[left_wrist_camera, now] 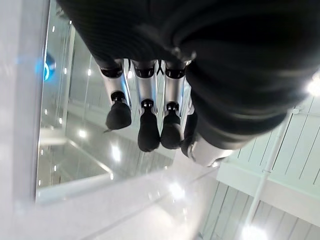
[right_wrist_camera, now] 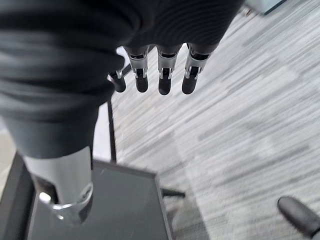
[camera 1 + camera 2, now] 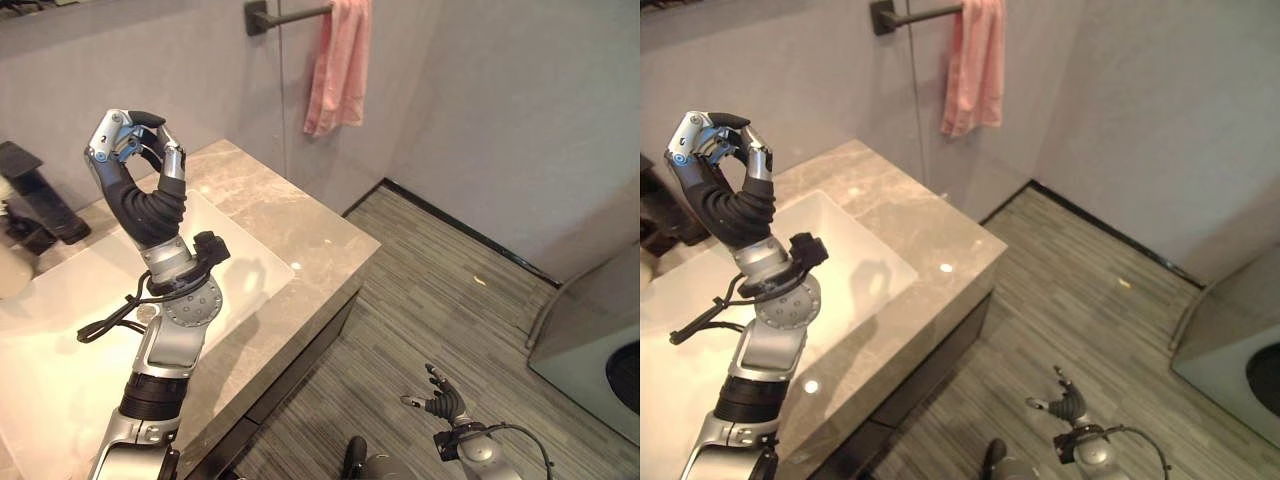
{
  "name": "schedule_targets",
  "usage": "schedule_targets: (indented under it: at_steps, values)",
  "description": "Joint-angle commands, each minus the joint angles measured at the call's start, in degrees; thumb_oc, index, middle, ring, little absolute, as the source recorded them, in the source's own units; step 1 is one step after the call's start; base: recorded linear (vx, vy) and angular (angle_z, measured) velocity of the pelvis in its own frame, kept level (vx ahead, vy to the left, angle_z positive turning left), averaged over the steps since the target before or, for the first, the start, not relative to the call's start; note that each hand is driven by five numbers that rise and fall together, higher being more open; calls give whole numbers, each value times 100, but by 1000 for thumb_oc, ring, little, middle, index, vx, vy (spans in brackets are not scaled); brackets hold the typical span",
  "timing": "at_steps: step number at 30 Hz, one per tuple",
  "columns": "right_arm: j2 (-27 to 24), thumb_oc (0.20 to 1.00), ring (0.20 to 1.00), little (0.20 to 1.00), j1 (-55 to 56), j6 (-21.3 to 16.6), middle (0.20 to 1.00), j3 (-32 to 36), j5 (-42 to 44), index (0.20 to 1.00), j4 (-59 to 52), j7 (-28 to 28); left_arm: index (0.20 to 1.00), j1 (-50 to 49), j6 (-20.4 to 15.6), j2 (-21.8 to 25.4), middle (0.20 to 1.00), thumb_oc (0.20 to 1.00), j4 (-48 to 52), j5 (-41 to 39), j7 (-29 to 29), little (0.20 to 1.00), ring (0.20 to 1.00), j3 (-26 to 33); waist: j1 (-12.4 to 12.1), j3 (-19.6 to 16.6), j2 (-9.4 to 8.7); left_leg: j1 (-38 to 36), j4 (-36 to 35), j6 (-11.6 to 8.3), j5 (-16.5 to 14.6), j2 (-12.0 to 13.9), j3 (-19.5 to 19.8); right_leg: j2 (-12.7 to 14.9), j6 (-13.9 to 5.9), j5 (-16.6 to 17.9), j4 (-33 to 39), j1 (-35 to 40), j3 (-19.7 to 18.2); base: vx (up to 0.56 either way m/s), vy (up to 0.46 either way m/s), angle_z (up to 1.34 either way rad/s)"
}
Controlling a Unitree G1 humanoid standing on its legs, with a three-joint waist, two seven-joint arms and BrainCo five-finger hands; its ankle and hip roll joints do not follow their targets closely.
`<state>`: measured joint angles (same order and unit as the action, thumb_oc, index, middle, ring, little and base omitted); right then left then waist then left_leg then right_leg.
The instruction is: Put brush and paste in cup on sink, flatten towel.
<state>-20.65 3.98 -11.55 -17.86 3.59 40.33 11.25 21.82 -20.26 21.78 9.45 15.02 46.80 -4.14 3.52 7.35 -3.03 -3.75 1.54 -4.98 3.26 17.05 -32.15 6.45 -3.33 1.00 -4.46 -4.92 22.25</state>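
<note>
While bunched on the bar (image 3: 290, 14) on the wall above the counter (image 3: 290, 235), the pink towel (image 3: 338, 65) hangs in narrow folds; soft, light cloth, it likely spreads best when taken by its lower edge or side hems. Left hand (image 3: 135, 150), raised over the basin (image 3: 240, 265), has fingers curled, holding nothing. Right hand (image 3: 440, 398), low over the floor (image 3: 450, 300), hangs relaxed and empty.
</note>
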Motion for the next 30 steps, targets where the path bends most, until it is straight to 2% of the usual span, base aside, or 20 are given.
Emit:
schedule_targets:
  at_steps: [1, 4, 6, 7, 8, 9, 10, 11, 12, 15, 17, 18, 19, 20, 22, 25, 26, 28, 29, 30]
  values:
    - [-174, 1000, 1000, 1000, -334, -332, 1000, 221, -36, 1000, -278, 251, 200, 250, -307, 35, 200, 200, 125, -243, -162, 200, 200, -99, -62, 177, -138, 688, -146, -222, 475, -256, 1196, 39, -421, -318, 233, 699, 54, -72, -178, -61]
    - [-223, 1000, 1000, 1000, -445, -386, 1000, 231, -11, 1000, -263, 288, 200, 173, -321, 27, 200, 200, 142, -292, -213, 200, 200, -99, -181, 311, -138, 946, 152, -180, 216, -601, 2161, -45, -387, -220, 367, 647, -306, -30, -150, -69]
    - [-223, 1000, 1000, 1000, -485, -401, 1000, 217, 7, 1000, -301, 316, 200, 126, -332, 25, 200, 200, 179, -345, -252, 200, 200, -74, -234, 413, -137, 1045, 471, -86, -97, -1007, 2625, -65, -355, -182, 384, 602, -523, -19, -95, -64]
    - [-222, 1000, 1000, 1000, -489, -401, 1000, 218, 7, 1000, -300, 316, 200, 129, -332, 26, 200, 200, 180, -346, -254, 200, 200, -73, -230, 409, -139, 1071, 484, -77, -88, -1013, 2627, -59, -356, -166, 388, 587, -520, -14, -52, -45]
    - [-214, 1000, 1000, 1000, -526, -414, 1000, 200, 16, 1000, -289, 320, 200, 118, -347, 25, 200, 200, 175, -372, -292, 200, 200, -62, -232, 425, -137, 1035, 608, 4, -304, -1242, 2736, -85, -335, -127, 418, 573, -630, -18, -12, -66]
    - [-213, 1000, 1000, 1000, -531, -415, 1000, 201, 16, 1000, -288, 320, 200, 123, -348, 27, 200, 200, 174, -373, -293, 200, 200, -61, -232, 422, -141, 1055, 613, 12, -289, -1248, 2733, -79, -336, -109, 425, 559, -631, -19, -3, -59]
    - [-196, 1000, 1000, 1000, -520, -421, 1000, 205, 18, 1000, -283, 310, 200, 111, -363, 1, 200, 200, 216, -441, -364, 200, 200, -104, -208, 411, -93, 933, 747, 143, -636, -1600, 2702, -112, -342, -62, 464, 530, -779, -43, 77, -59]
    - [-145, 1000, 1000, 1000, -522, -418, 1000, 286, 36, 1000, -262, 343, 200, 138, -326, 0, 200, 200, 239, -452, -425, 200, 200, -147, -180, 361, 6, 853, 732, 304, -837, -1918, 2803, -190, -368, -43, 327, 364, -965, -22, 128, -42]
    - [-100, 1000, 1000, 1000, -505, -418, 1000, 323, 51, 1000, -192, 382, 200, 162, -310, 13, 200, 200, 241, -425, -445, 200, 200, -203, -169, 345, 63, 800, 646, 357, -812, -2022, 2937, -204, -379, -18, 238, 320, -1055, -8, 154, -50]
    - [11, 1000, 1000, 1000, -444, -408, 1000, 415, 5, 1000, -192, 450, 200, 196, -273, 78, 200, 200, 251, -339, -491, 200, 200, -313, -12, 299, 144, 598, 162, 501, -666, -2044, 2899, -167, -478, 25, 38, 155, -1187, -6, 165, -30]
    - [29, 1000, 1000, 1000, -443, -391, 1000, 406, -28, 1000, -220, 447, 200, 187, -276, 94, 200, 200, 252, -335, -498, 200, 200, -314, -14, 307, 141, 559, 52, 521, -614, -2029, 2823, -155, -501, 61, -8, 81, -1239, -85, 93, -34]
    - [134, 1000, 1000, 1000, -493, -359, 1000, 368, -80, 1000, -170, 497, 200, 128, -298, 145, 200, 200, 292, -388, -491, 200, 200, -280, -142, 393, 154, 565, 28, 533, -604, -1894, 2507, 97, -593, 171, -260, -108, -696, -111, 25, -49]
    - [138, 1000, 1000, 1000, -497, -358, 1000, 370, -81, 1000, -170, 498, 200, 132, -298, 148, 200, 200, 293, -389, -492, 200, 200, -280, -147, 385, 147, 585, 25, 537, -583, -1900, 2499, 102, -591, 189, -258, -131, -702, -214, -11, -108]
    - [237, 1000, 1000, 1000, -524, -301, 1000, 341, -151, 1000, -12, 503, 200, -60, -288, 241, 200, 200, 370, -421, -491, 200, 200, -111, -423, 378, 198, 618, -16, 533, -556, -1683, 2102, 588, -620, 220, -419, 43, 428, -103, -32, -145]
    - [249, 1000, 1000, 1000, -501, -293, 1000, 314, -206, 1000, -4, 484, 200, -138, -285, 270, 200, 200, 418, -409, -477, 200, 200, -68, -410, 386, 192, 547, -73, 528, -557, -1643, 1996, 650, -643, 172, -448, 111, 431, -73, -37, -134]
    - [246, 1000, 1000, 1000, -421, -282, 1000, 338, -232, 1000, -71, 400, 200, -233, -312, 236, 200, 200, 478, -464, -532, 200, 200, -10, -378, 249, 124, 519, -113, 521, -527, -1614, 1957, 786, -713, 346, -209, 228, 18, -28, -145, -62]
    - [238, 1000, 1000, 1000, -426, -272, 1000, 367, -213, 1000, -118, 375, 200, -260, -336, 234, 200, 200, 539, -579, -574, 200, 200, 14, -414, 180, 97, 530, -128, 456, -515, -1534, 1916, 1080, -845, 672, -37, 292, 32, -1, -289, -50]
    - [218, 1000, 1000, 1000, -421, -265, 1000, 421, -183, 1000, -220, 377, 200, -264, -327, 284, 200, 200, 580, -621, -572, 200, 200, 76, -484, 155, 25, 516, -76, 377, -533, -1386, 1841, 1359, -966, 975, 111, 322, 125, 5, -257, -53]
    - [220, 1000, 1000, 1000, -417, -260, 1000, 422, -184, 1000, -227, 376, 200, -265, -326, 286, 200, 200, 581, -622, -572, 200, 200, 75, -492, 157, 22, 515, -66, 377, -540, -1386, 1834, 1358, -969, 986, 124, 328, 119, 39, -267, -39]
    - [187, 1000, 1000, 1000, -386, -253, 1000, 436, -173, 1000, -308, 321, 200, -247, -310, 324, 200, 200, 535, -612, -569, 200, 200, 126, -525, 141, -109, 482, 34, 293, -584, -1263, 1773, 1267, -997, 875, 259, 452, 85, 22, -180, -26]
